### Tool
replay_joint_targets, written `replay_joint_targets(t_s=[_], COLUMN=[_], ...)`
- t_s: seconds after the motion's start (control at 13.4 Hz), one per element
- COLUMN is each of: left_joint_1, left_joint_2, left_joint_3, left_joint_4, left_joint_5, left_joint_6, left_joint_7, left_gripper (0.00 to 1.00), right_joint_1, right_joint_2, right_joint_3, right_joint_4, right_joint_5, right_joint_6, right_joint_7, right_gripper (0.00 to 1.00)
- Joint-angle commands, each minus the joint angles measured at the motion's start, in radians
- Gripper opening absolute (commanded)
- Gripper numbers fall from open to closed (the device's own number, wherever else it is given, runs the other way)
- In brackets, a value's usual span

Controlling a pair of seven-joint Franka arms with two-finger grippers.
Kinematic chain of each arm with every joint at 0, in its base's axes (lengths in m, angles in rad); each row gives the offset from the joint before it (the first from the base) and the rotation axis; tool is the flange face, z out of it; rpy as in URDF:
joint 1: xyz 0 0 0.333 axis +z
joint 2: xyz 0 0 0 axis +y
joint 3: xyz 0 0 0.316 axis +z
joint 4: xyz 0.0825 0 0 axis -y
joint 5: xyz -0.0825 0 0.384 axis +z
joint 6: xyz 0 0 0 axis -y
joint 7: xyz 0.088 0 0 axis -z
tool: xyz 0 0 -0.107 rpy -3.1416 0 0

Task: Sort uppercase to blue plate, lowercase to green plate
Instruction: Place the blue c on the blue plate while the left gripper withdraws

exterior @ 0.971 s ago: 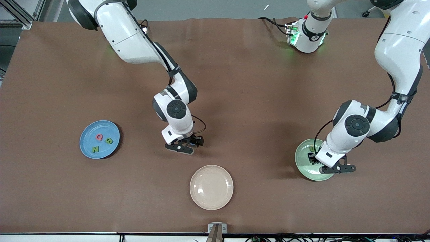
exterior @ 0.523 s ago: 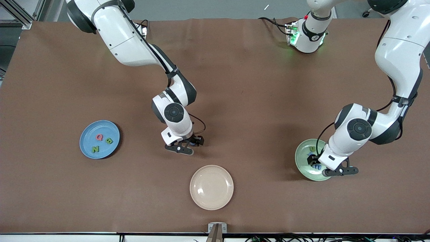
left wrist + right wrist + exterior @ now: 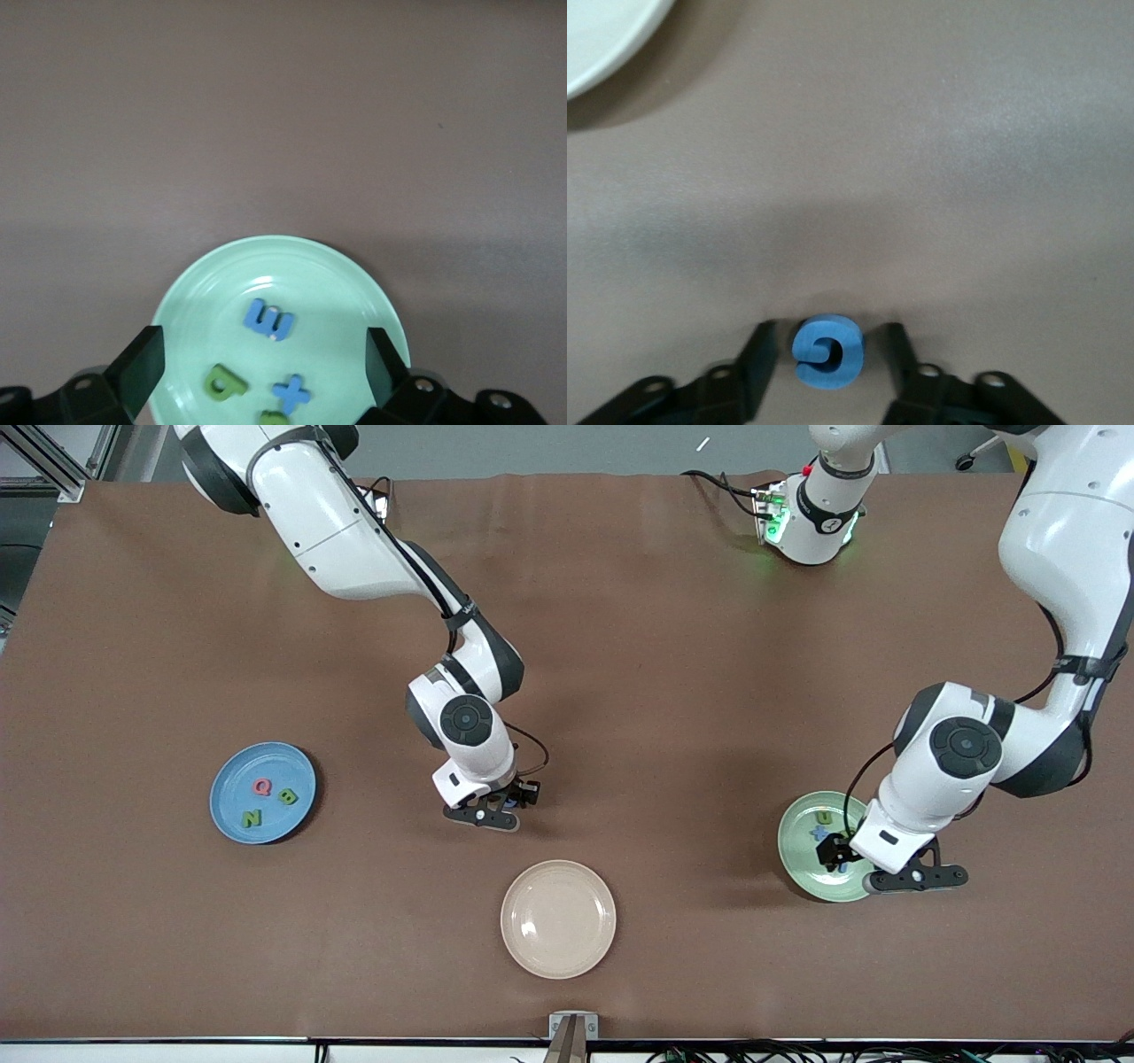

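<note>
1. Right wrist view: the blue G (image 3: 827, 351) lies flat on the table (image 3: 921, 177), right between the two fingers of the right gripper (image 3: 828, 367). One finger is on each side of it, with a small gap on both sides (so they are partly closed in on it but not squeezing it).

2. The G is a round, chunky letter with no real long side, so I think the fingers can pinch it as they stand.

3. In the front view the right gripper (image 3: 492, 808) is low over the middle of the table, a bit farther from the camera than the beige plate (image 3: 558, 919).

4. The blue plate (image 3: 263, 792) sits toward the right arm's end of the table. It has the pink Q (image 3: 262, 786), green B (image 3: 286, 796) and green N (image 3: 252, 817) on it. The G has to go that way next, I think.

5. The left gripper (image 3: 261, 367) hangs wide open and empty over the green plate (image 3: 354, 292) (all four small letters are on it). The right arm is the one near the G.
</note>
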Motion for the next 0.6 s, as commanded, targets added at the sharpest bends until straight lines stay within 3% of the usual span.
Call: replay_joint_targets(t_s=[0.0, 0.22, 0.3, 0.52], left_joint_1=[0.020, 0.024, 0.024, 0.026], left_joint_2=[-0.096, -0.162, -0.177, -0.200], left_joint_3=[-0.021, -0.023, -0.030, -0.065], left_joint_4=[-0.016, -0.004, 0.014, 0.091], left_joint_5=[-0.091, -0.238, -0.249, -0.262], left_joint_6=[-0.097, -0.168, -0.211, -0.376], left_joint_7=[0.015, 0.018, 0.020, 0.024], left_gripper=[1.00, 1.00, 1.00, 1.00], right_joint_1=[0.001, 0.001, -0.013, -0.114], right_joint_2=[0.008, 0.002, -0.001, -0.013], right_joint_3=[0.006, 0.006, 0.007, 0.012], right_joint_4=[0.013, 0.019, 0.042, 0.171], right_joint_5=[0.019, 0.017, 0.021, 0.025], right_joint_6=[-0.005, -0.008, -0.034, -0.282], right_joint_7=[-0.026, -0.029, -0.035, -0.179], right_gripper=[0.29, 0.03, 0.01, 0.01])
